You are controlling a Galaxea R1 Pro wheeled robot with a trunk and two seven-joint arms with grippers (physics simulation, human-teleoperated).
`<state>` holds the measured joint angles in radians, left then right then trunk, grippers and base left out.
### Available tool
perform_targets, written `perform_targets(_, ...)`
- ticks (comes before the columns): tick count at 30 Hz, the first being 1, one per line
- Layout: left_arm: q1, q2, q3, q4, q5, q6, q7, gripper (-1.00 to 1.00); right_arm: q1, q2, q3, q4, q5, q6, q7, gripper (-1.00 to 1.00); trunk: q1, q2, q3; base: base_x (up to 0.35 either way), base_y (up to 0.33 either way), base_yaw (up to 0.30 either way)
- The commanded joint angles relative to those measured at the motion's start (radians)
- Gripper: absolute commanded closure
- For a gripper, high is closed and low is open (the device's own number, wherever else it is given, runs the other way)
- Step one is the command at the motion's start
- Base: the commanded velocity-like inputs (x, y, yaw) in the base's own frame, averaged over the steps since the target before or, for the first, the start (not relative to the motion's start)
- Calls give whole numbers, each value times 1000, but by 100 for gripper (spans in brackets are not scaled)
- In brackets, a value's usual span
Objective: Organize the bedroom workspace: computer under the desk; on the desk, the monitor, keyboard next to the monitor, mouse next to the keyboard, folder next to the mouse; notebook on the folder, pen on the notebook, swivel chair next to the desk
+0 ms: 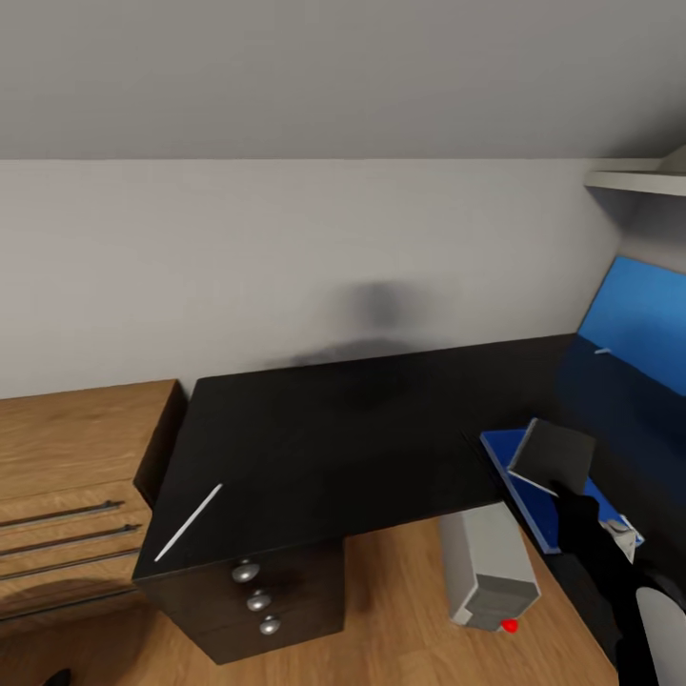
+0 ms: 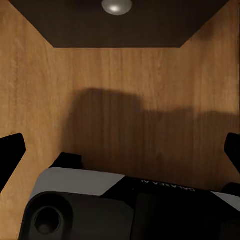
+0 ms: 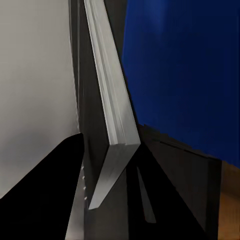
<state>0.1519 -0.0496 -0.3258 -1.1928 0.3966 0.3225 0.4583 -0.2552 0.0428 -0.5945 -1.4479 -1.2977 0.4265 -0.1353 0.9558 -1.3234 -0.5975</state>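
Note:
The glossy black desk stands against the grey wall, with silver-knobbed drawers under its left end. The thin silvery pen lies near the front left corner. The blue folder lies flat on the desk's right part. My right gripper is shut on the dark grey notebook, holding it tilted just above the folder. The light grey computer sits on the floor under the desk. My left gripper is open over the wooden floor. Monitor, keyboard, mouse and swivel chair are out of view.
A light wooden cabinet adjoins the desk on the left. A bright blue slanted panel rises at the far right, mirrored in the desk top; I cannot tell what it is. A white shelf hangs above it. A drawer knob faces the left wrist.

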Motion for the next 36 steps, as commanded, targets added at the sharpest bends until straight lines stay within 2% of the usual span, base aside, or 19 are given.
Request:
perform_targets(1,0,0,-1,-2,9,3,7,-100,-1,1,-3,-2,-12,4,-11,100,0,-1,-1,34,-62,0)
perform_targets(5,0,0,-1,-2,10,3,7,-100,-1,1,-2,-2,-10,4,-17,100,0,-1,-1,20,-37,0)
perform_targets(7,0,0,-1,-2,10,3,7,-100,-1,2,0,-2,-8,1,-45,100,0,-1,-1,3,-5,0)
perform_targets(36,0,0,-1,-2,10,3,11,-100,-1,3,7,21,-3,-6,-113,100,0,-1,-1,0,0,0)
